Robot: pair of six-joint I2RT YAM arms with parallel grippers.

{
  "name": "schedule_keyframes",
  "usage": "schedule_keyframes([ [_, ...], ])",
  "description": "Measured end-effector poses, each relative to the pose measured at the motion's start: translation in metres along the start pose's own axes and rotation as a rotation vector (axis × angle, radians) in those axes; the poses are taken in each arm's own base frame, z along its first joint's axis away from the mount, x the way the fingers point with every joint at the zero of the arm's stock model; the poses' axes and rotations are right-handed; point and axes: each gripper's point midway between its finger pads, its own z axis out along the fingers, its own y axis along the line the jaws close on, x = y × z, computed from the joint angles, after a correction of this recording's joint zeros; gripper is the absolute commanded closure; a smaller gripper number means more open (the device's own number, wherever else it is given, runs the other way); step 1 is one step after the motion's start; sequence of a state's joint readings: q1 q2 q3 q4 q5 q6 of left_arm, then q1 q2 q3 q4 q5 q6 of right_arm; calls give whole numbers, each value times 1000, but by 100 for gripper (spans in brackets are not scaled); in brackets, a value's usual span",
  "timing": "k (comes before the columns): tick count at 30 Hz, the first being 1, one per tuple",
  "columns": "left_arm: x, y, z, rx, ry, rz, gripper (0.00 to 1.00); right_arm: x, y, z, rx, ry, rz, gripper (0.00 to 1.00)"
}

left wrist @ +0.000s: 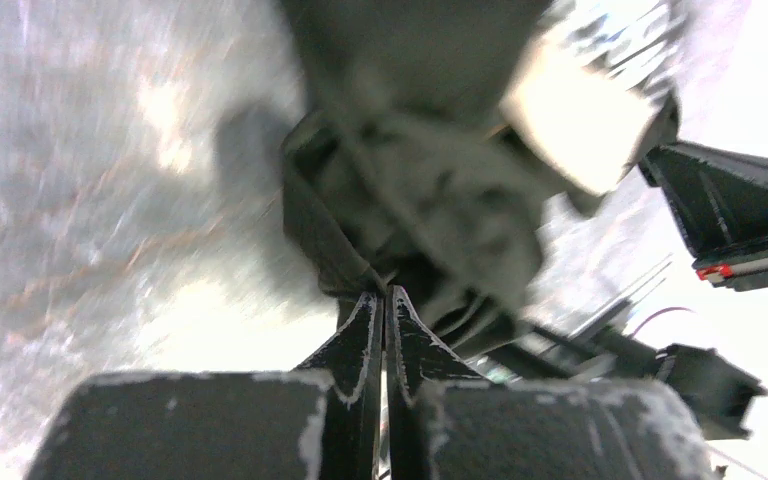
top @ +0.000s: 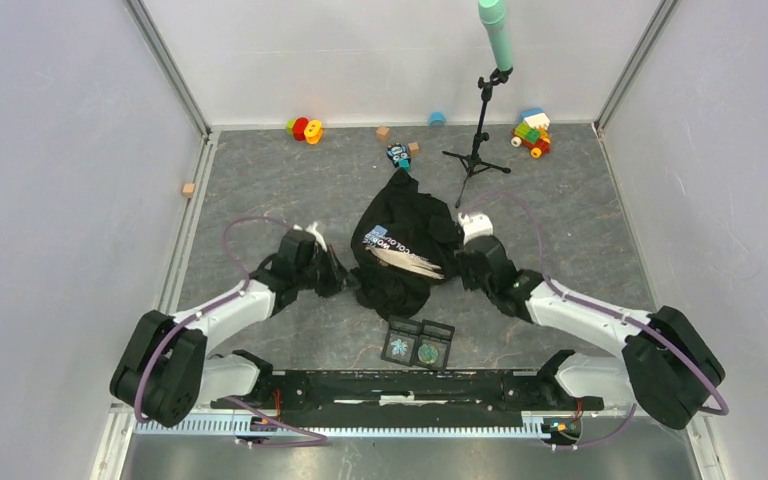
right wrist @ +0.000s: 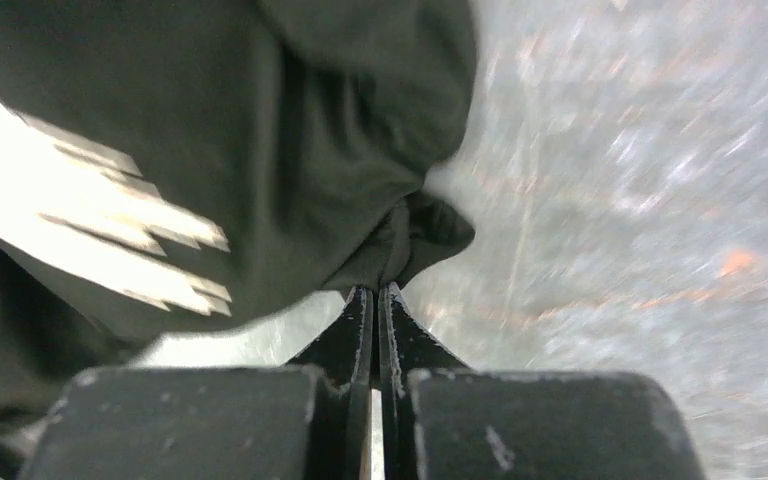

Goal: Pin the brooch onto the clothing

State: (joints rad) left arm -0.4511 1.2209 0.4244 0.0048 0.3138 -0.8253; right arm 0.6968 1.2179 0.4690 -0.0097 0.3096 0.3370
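A crumpled black fabric T-shirt with tan brush-strokes [top: 410, 215] lies between the left jaws and right jaws, each pinching a fold. Its white lettering is unreadable. Only the overhead view shows a black open case [top: 437, 325] on the desk, base-side of both jaws.

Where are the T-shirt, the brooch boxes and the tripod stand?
T-shirt [top: 410, 225]: top view, bunched black fabric above the print.
brooch boxes [top: 401, 343]: top view, middle of the left box.
tripod stand [top: 481, 120]: top view, upright pole.

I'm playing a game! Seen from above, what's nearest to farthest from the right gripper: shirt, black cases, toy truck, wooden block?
1. Shirt, in the right gripper.
2. Black cases, near middle.
3. Toy truck, back right.
4. Wooden block, far left.
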Motion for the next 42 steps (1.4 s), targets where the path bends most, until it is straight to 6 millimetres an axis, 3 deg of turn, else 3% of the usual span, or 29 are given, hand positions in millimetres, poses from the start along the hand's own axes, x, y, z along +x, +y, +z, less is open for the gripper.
schedule_keyframes([
  [3, -46, -32, -12, 60, -71, -20, 98, -61, -6, -11, 52, -76, -16, 100],
  [5, -107, -58, -38, 116, -192, -44, 98, -123, -14, -26, 84, -178, 1, 100],
  [7, -174, -74, -81, 152, -353, -60, 98, -193, -28, -53, 117, -316, 37, 100],
  [9, -230, -82, -132, 161, -503, -61, 98, -242, -45, -83, 148, -429, 70, 100],
  [11, -281, -89, -198, 156, -667, -45, 98, -285, -62, -121, 184, -545, 99, 100],
  [13, -312, -95, -254, 153, -803, -20, 98, -320, -77, -160, 219, -651, 120, 100],
  [15, -326, -97, -291, 160, -881, -1, 98, -345, -85, -196, 240, -741, 133, 100],
  [17, -334, -90, -315, 168, -924, -9, 98, -362, -92, -230, 257, -818, 147, 100],
  [20, -340, -70, -323, 168, -926, -67, 98, -367, -102, -258, 292, -871, 150, 100],
  [23, -346, -50, -315, 165, -887, -120, 98, -363, -112, -276, 342, -891, 152, 100],
  [26, -345, -37, -305, 145, -851, -164, 98, -357, -121, -282, 389, -894, 154, 100],
  [30, -339, -26, -299, 93, -827, -180, 98, -343, -129, -273, 440, -862, 147, 100],
  [35, -336, -8, -298, -5, -835, -178, 98, -329, -130, -235, 482, -784, 119, 100],
  [38, -336, 3, -292, -69, -832, -169, 97, -314, -136, -194, 517, -717, 102, 100],
  [40, -338, 12, -279, -121, -809, -159, 95, -295, -145, -156, 551, -637, 92, 100],
  [41, -338, 16, -269, -146, -790, -153, 89, -284, -148, -137, 561, -593, 90, 93],
  [42, -339, 21, -256, -171, -764, -147, 69, -274, -150, -119, 565, -553, 87, 74],
])
